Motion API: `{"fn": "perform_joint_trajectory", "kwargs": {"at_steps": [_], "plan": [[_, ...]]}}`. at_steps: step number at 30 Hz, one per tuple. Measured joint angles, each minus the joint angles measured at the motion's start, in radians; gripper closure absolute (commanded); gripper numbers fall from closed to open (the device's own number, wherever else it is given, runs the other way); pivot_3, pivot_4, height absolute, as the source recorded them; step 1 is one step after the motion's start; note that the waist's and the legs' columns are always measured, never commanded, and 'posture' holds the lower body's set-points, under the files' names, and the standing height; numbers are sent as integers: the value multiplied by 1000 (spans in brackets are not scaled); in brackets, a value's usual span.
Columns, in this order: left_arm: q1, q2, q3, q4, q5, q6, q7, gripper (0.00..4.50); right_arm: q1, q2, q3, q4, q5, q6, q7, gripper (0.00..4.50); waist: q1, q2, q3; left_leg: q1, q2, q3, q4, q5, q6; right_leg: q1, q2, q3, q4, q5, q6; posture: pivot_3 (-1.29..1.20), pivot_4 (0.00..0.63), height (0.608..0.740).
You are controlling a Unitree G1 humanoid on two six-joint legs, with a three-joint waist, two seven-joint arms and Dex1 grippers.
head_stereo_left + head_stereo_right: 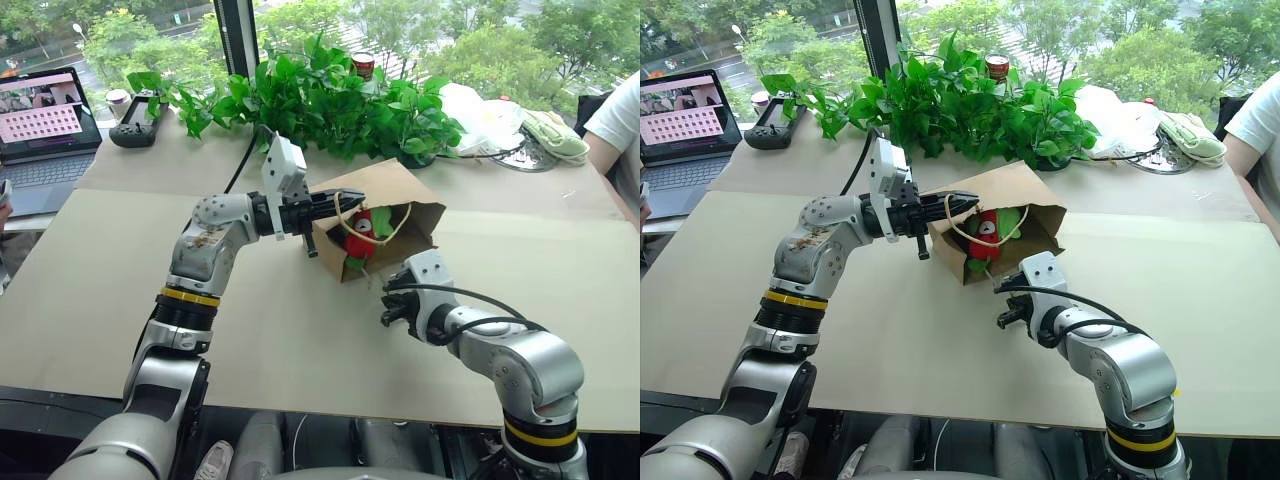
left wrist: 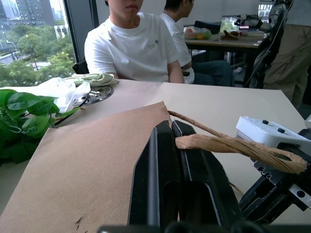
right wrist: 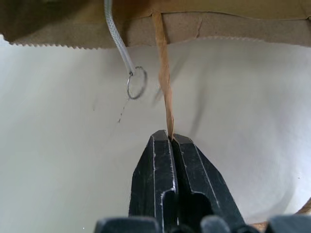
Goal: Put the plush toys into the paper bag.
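Tabletop (image 1: pixel 120 300) | paper bag (image 1: pixel 385 195) on side, mouth toward robot | both claws (image 1: pixel 345 213) (image 1: pixel 392 305) pinching handles

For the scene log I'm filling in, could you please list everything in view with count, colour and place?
paper bag: one, brown, lying mid-table, mouth toward the robot
plush toys: two, red and lime-green, inside the bag's mouth
plants: leafy green, behind the bag
laptop: one, dark, far left
controller: one, black, beside the laptop
plastic bag: one, white, far right
person: white shirt, right edge
left gripper: shut on a bag handle
right gripper: shut on the other handle
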Motion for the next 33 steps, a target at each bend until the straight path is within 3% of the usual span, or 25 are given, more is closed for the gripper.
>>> {"fn": "perform_joint_trajectory", "kwargs": {"at_steps": [8, 12, 15, 19, 24, 31, 33], "plan": [[-2, -10, 18, 8, -11, 14, 23, 4500, -89, -147, -101, -116, 35, 0, 88, 4464, 0, 0, 0, 0, 0, -1, 0, 0, 0, 0, 0, 0, 0, 0, 0, 0, 150, 713], [-45, -61, 109, 60, -86, 103, 120, 4500, -225, -261, -159, -168, 63, -3, 152, 4464, -1, 0, 0, 0, 0, -1, 1, 0, 0, 0, 0, 0, 0, 0, 0, 0, 150, 713], [-60, -102, 193, 69, -159, 185, 219, 4500, -315, -278, -181, -169, 68, -3, 159, 4464, -2, 0, 0, 1, 0, -2, 0, 0, 0, 1, 0, 0, 0, 0, 0, 0, 150, 713], [4, -128, 232, 42, -207, 271, 297, 4500, -379, -270, -133, -162, 71, -2, 146, 4464, -4, 0, 0, 0, 0, -2, -1, 0, 0, 0, 0, 0, 0, 0, 0, 0, 150, 713], [117, -122, 188, 14, -189, 278, 299, 4500, -337, -261, -10, -111, 46, -9, 118, 4464, 5, 0, 0, -1, -1, -1, 0, 1, -1, 0, -1, 0, 0, 0, 0, 0, 150, 713], [118, -110, 181, 10, -179, 263, 307, 4500, -324, -286, 27, -78, 29, -42, 115, 4464, 2, 0, 0, 0, -1, -2, 0, 1, -1, 1, 0, 0, 0, 0, 0, 0, 150, 713], [110, -110, 181, 10, -179, 264, 312, 4500, -324, -285, 27, -68, 27, -51, 115, 3866, 0, 0, 0, 0, -1, -2, 0, 1, -1, 1, 0, 0, 0, 0, 0, 0, 150, 713]]}}
